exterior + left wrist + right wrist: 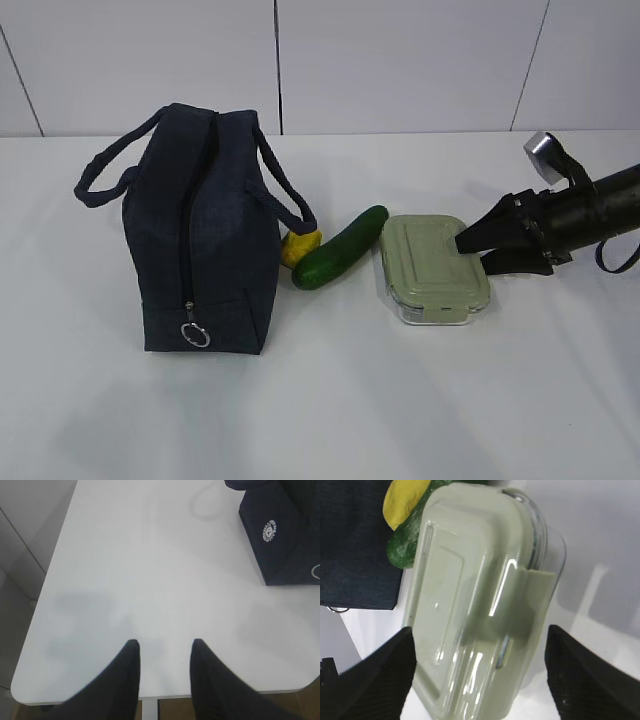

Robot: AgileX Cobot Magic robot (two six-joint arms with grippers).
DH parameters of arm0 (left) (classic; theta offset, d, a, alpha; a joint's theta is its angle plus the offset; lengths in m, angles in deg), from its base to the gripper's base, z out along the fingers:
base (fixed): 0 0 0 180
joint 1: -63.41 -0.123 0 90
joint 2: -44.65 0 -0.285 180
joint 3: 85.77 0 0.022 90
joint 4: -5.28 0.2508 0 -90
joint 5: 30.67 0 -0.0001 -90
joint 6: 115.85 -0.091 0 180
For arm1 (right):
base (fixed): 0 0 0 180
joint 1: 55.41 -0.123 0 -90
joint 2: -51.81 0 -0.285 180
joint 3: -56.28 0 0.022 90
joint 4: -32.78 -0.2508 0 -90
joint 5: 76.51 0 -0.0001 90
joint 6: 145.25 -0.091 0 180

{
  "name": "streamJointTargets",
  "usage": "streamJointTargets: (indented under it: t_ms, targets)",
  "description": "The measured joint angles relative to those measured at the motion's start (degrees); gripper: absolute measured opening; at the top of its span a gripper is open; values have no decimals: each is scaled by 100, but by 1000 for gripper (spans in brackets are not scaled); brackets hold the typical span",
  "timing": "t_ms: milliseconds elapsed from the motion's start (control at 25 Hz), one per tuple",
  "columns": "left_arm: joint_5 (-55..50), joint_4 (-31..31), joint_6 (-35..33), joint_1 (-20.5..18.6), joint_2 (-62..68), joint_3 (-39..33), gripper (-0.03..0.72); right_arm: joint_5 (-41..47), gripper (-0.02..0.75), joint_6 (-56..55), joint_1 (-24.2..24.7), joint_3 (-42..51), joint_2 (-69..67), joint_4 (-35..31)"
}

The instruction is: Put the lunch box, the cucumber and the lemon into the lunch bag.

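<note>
I am at the first step: taking the box (436,268). My right jaws (484,252) are spread wide and hold nothing. In the right wrist view one finger (385,672) sits on each side of the box's near end, with the sage lid and its clip between them. From the exterior view the tips look level with the box's right end, but I cannot tell whether either is touching it yet.

The box lies flat on the tabletop (400,400). The cucumber (340,248) lies just beside its left end, slanting back. The lemon (300,246) is tucked between the cucumber and the bag (200,240), partly hidden behind a handle. The bag stands upright on the left. Its zipper ring (195,334) hangs low on the near end, and the zipper line runs up over the top; I cannot tell whether the mouth is open.

My left jaws (162,672) hang parted and empty over bare tabletop, with a corner of the bag up to the right, well apart from them.

Next, I judge, I must push the right jaws further along so the fingers straddle the box's width, then close across it. The glossy lid may slip, so a low, square grip on the sides seems wise. The bag's mouth will likely need my left jaws.
</note>
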Motion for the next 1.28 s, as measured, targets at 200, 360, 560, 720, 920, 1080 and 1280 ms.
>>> streamJointTargets:
  t_ms: [200, 360, 560, 720, 920, 1080, 1280]
  targets:
    - [0, 0, 0, 0, 0, 0, 228, -25, 601, 53, 0, 0, -222, -68]
    - [0, 0, 0, 0, 0, 0, 228, -35, 602, 271, 0, 0, -332, -234]
    - [0, 0, 0, 0, 0, 0, 228, -35, 601, 419, -8, 0, -342, -374]
    - [0, 0, 0, 0, 0, 0, 228, -35, 601, 504, -73, 0, -342, -422]
    - [0, 0, 0, 0, 0, 0, 227, -47, 601, 583, -213, 0, -342, -431]
    - [0, 0, 0, 0, 0, 0, 221, -47, 601, 607, -243, 0, -342, -431]
    - [0, 0, 0, 0, 0, 0, 221, -47, 554, 607, -243, 0, -342, -431]
